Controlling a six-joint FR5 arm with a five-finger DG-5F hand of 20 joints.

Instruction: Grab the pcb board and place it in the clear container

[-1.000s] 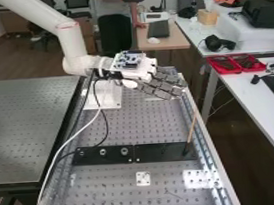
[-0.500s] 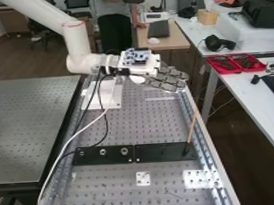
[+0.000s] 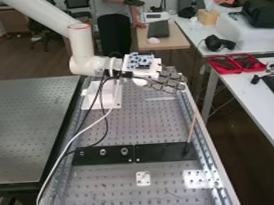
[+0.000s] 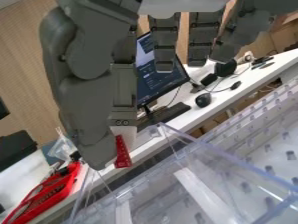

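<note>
Perforated surface (image 3: 139, 128), white cable (image 3: 76, 136) along its left side, black plates (image 3: 166, 157) across. Fingers (image 3: 165, 83) curled, thumb closed in, pinching red pcb board (image 4: 122, 152) near clear container's edge (image 4: 229, 158). Wooden stick (image 3: 192, 128) leaned near right rail (image 3: 205, 141).

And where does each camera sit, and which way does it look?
High view: fixed above the near end of the bench, looking down along it at a slant; it sees the white arm and the fingers.
Wrist view: on the arm's wrist, looking past the fingers and red board toward the clear box and white table.
Both show the fingers, the bench full of holes, and the white table.
</note>
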